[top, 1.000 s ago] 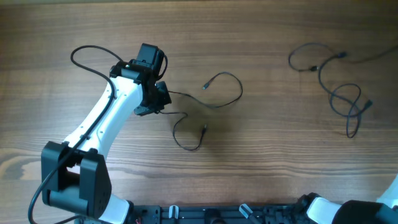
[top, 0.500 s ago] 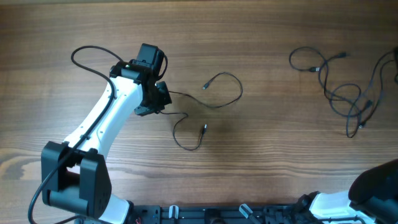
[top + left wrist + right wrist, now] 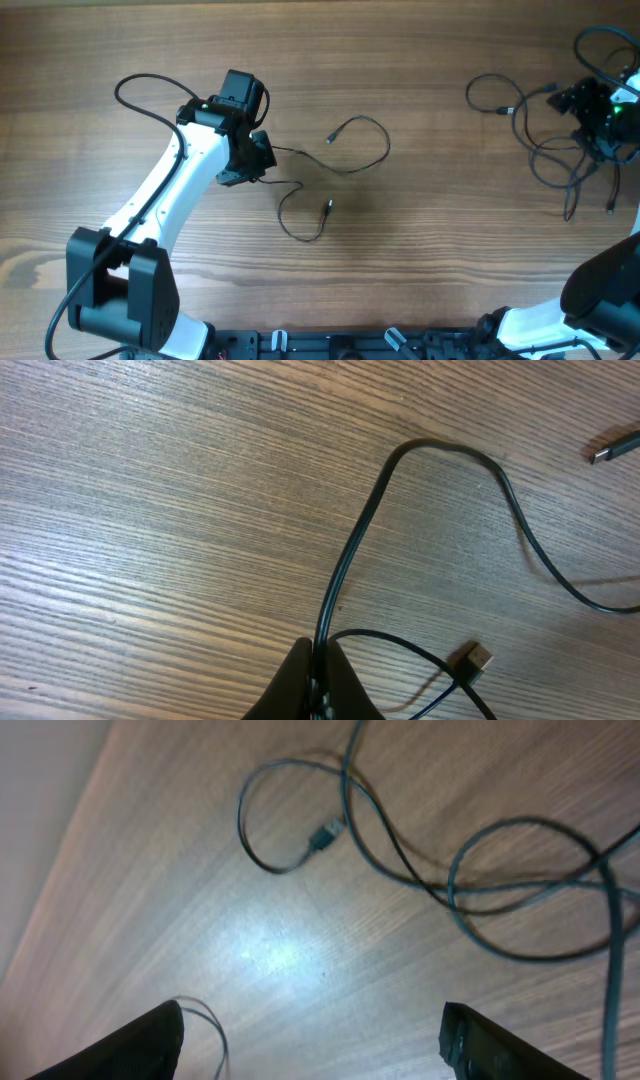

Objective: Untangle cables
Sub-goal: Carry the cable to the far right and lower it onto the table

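Two groups of thin black cables lie on the wooden table. One cable [image 3: 386, 150] spreads in loose loops at the middle, its plug [image 3: 329, 207] lying free. My left gripper [image 3: 255, 158] is shut on this cable; in the left wrist view the cord [image 3: 345, 560] runs up out of the closed fingertips [image 3: 320, 660], with a plug [image 3: 478, 658] beside them. A tangle of cables [image 3: 531, 160] lies at the right. My right gripper [image 3: 592, 102] hovers over its far side, open. In the right wrist view its fingers [image 3: 130, 1040] stand wide apart over bare wood, the looped cords [image 3: 380, 830] ahead.
The left arm's own thicker black cable [image 3: 130, 85] arcs over the table at the far left. The table's edge [image 3: 60, 870] shows at the left of the right wrist view. A thin cord loop [image 3: 215, 1030] lies close to the right gripper's left finger.
The right arm has come into view at the top right, over the tangle, and its jaws have opened. The cords there have shifted. The left arm and its cable have not moved.
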Controlling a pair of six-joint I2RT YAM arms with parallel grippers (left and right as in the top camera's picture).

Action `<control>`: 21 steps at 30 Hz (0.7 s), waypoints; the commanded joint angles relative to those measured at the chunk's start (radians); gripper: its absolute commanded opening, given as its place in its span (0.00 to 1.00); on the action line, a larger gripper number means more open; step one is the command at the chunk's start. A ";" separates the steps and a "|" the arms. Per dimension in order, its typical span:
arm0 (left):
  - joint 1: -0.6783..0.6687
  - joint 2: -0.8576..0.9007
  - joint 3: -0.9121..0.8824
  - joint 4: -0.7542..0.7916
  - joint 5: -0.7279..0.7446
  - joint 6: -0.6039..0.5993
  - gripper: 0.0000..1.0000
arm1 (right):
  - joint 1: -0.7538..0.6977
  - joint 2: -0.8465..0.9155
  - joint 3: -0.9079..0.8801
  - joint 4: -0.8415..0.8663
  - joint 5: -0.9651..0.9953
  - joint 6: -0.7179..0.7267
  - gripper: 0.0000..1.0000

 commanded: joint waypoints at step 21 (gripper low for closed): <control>-0.001 0.009 -0.006 -0.002 0.035 -0.002 0.04 | 0.008 0.150 -0.012 0.167 0.137 -0.076 0.80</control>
